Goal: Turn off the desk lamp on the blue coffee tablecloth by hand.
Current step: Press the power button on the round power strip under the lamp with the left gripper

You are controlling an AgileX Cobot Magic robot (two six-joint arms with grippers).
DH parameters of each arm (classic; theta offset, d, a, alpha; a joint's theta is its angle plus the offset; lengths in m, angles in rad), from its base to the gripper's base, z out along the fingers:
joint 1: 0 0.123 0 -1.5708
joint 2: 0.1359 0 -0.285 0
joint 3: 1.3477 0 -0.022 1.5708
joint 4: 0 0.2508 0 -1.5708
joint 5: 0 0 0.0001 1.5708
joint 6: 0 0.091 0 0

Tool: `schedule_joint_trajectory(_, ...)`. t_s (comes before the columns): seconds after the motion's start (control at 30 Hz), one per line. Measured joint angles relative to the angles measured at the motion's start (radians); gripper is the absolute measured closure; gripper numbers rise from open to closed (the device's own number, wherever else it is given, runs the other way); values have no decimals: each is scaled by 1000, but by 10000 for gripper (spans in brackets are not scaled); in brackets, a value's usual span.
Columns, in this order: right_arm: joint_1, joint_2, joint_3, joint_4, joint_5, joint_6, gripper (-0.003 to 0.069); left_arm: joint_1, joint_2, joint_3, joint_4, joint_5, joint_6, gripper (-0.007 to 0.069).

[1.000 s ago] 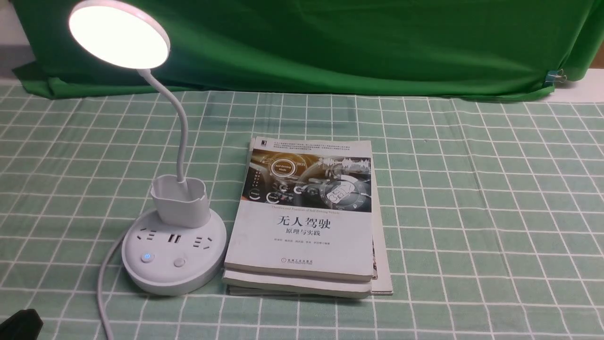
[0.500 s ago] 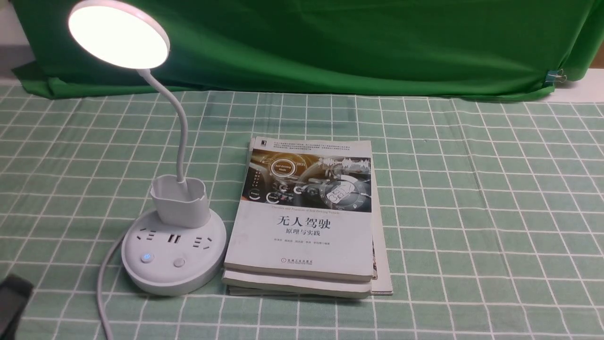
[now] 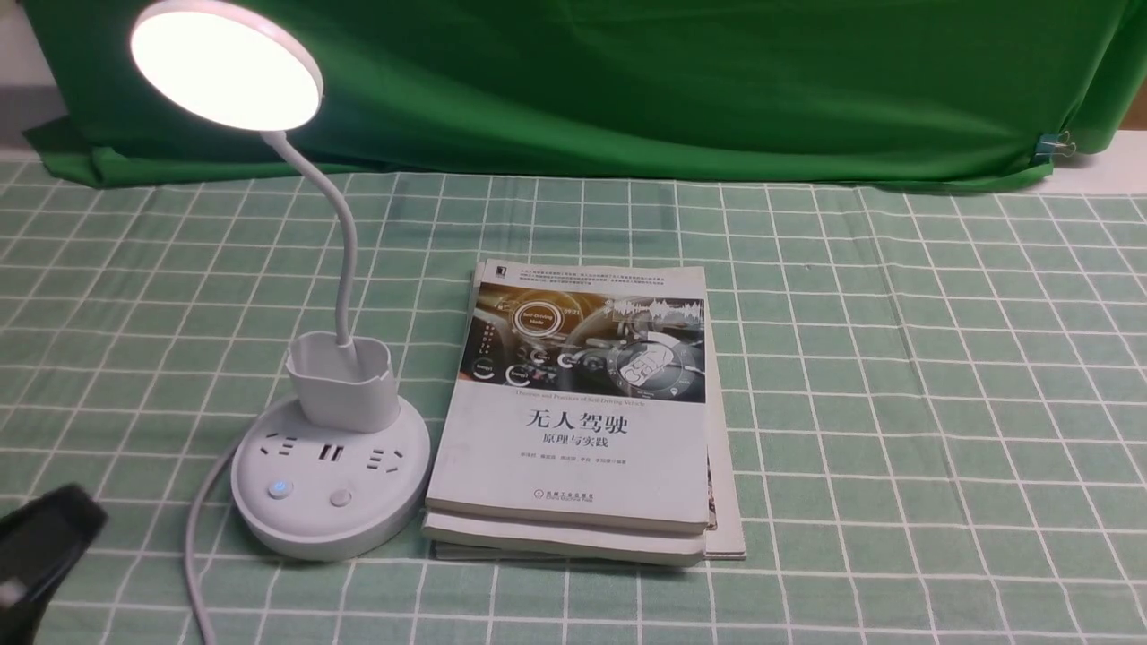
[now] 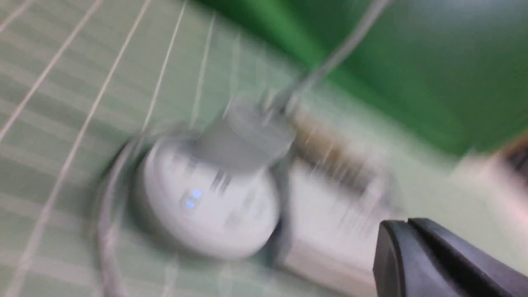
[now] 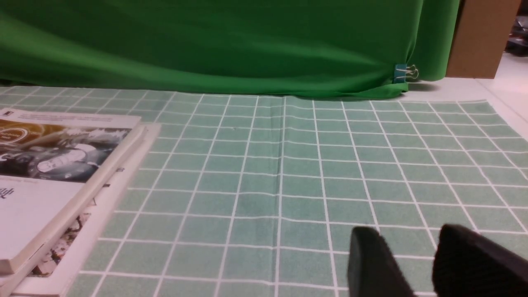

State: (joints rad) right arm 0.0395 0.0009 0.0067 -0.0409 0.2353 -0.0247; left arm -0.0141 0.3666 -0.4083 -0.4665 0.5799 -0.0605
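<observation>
The white plastic desk lamp with a round disc head [image 3: 228,67] stands in the left part of the front view, its head glowing in the upper left corner. A thin, bendy grey-white neck [image 3: 347,242] curves down from the head into a pale oval cup holder [image 3: 342,381] at the rear of the round white base [image 3: 332,520]. On top of the base are dark socket slots and two small round buttons, the left one [image 3: 280,489] lit blue. A pale cord [image 3: 193,546] runs from the base to the bottom edge.

The lamp rests on the pale green tablecloth with a white grid [image 3: 896,448]. Just to the right of the base, around the middle of the frame, lies a stack of white-covered paperback books [image 3: 573,457], the top one showing a dark car-dashboard photo. A dark green cloth backdrop [image 3: 627,90] spans the top, with a small blue metal binder clip [image 3: 1048,146] at its lower right.

The black left hand [image 3: 85,515] shows blurred in the lower left corner, apart from the base. In its wrist view the fingers look pressed together, with nothing seen between them. The black right hand [image 5: 416,235] appears only in its own wrist view, its fingers parted and holding nothing.
</observation>
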Motion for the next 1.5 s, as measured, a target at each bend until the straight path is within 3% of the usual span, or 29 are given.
schedule_joint_trajectory(0.2, 0, 0, 0, 0, 0, 0, 417, 0, 395, -240, 155, 313, 128, 624)
schedule_joint_trajectory(0.7, 0, 0, 0, 0, 0, 0, 417, -240, 1099, -572, 218, 365, 158, 634)
schedule_joint_trajectory(1.0, 0, 0, 0, 0, 0, 0, 417, -240, 1266, -717, 314, 417, 124, 634)
schedule_joint_trajectory(1.5, 0, 0, 0, 0, 0, 0, 417, -245, 1372, -734, 320, 370, 122, 635)
